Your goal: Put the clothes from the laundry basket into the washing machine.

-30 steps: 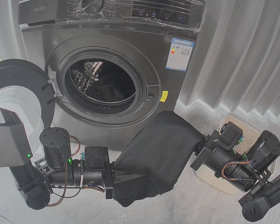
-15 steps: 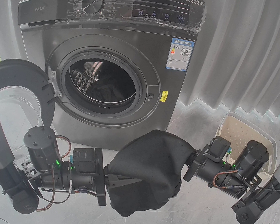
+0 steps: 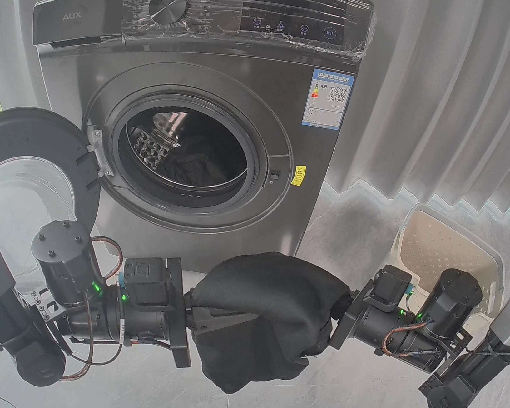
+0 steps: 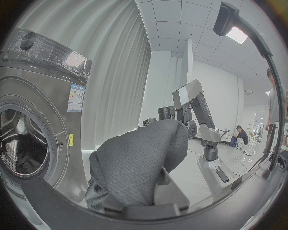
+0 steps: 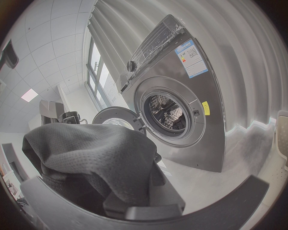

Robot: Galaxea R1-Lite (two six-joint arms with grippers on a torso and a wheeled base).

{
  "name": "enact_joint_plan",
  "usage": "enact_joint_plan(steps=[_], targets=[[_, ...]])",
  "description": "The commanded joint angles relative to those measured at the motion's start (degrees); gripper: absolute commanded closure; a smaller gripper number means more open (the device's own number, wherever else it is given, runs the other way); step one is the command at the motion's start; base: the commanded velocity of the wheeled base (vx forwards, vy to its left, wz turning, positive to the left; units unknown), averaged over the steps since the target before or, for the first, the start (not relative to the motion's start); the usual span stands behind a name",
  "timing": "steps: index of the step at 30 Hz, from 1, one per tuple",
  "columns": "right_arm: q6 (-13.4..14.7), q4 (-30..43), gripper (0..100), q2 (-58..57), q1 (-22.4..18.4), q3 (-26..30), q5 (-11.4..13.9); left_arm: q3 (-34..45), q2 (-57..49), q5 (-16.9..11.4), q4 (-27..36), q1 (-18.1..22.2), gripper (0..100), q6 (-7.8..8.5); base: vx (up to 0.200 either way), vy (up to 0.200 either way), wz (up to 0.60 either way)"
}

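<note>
Holds black garment (image 3: 265, 304) slung crosswise between left hand (image 3: 212, 320) and right hand (image 3: 331, 317), both apparently clamped on its ends, below open washing machine drum (image 3: 187, 147); left hand nearer.

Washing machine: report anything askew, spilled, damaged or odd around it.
Only the control panel of the washing machine looks odd: wrinkled clear film is wrapped over it. The black garment hangs between the left gripper and right gripper, off the floor.

Bright, even indoor light
A ceiling panel (image 4: 237, 35) glows — glare on the washing machine (image 3: 223, 77) wrap; wrist views bend at edges.
</note>
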Motion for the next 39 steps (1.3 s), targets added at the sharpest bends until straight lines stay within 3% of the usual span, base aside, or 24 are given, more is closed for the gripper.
enact_joint_plan(steps=[1,6,19,24,29,33,35,36,37,38,39], targets=[[0.0,-0.1,0,0.1,-0.1,-0.4,-0.2,0.1,0.0,0.0,-0.2,0.2,100,0.0,0.0,0.0,0.0],[-1.2,0.0,0,-1.2,-1.4,3.3,0.0,0.2,0.2,0.1,-0.2,2.0,100,0.0,0.0,0.0,0.0],[-3.8,0.1,0,-7.0,-9.3,9.2,0.7,0.7,0.2,-0.1,-0.1,7.5,100,-0.27,0.0,0.0,0.0],[-5.1,0.1,0,-6.9,-12.7,8.7,0.7,1.7,-0.1,0.0,-0.1,7.9,100,-0.8,0.0,0.0,0.0],[-5.1,0.1,0,-7.1,-12.4,7.8,0.7,3.0,-0.4,0.5,-0.1,8.2,100,-0.8,0.0,0.0,0.0],[-5.1,0.1,0,-7.1,-11.6,5.1,0.4,6.2,-1.2,5.3,-0.2,9.6,100,-1.06,0.0,0.0,0.0],[-5.2,0.1,0,-7.0,-11.0,4.6,0.4,8.5,-2.3,12.2,-0.2,9.5,100,-2.03,0.0,0.0,0.0],[-5.1,0.1,0,-7.0,-10.9,4.6,0.4,9.1,-3.8,16.3,-0.1,9.0,100,-3.26,0.0,0.0,0.0],[-5.1,0.1,0,-7.0,-10.9,4.6,0.4,9.3,-4.2,17.3,0.0,8.9,100,-3.78,0.0,0.0,0.0],[-5.1,0.1,0,-7.0,-10.6,4.6,0.4,9.2,-6.5,23.7,0.1,7.0,100,-7.21,0.0,0.0,0.0],[-5.1,0.1,0,-7.0,-10.5,4.6,0.3,8.8,-7.4,27.5,0.2,6.0,100,-8.97,0.0,0.0,0.0]])
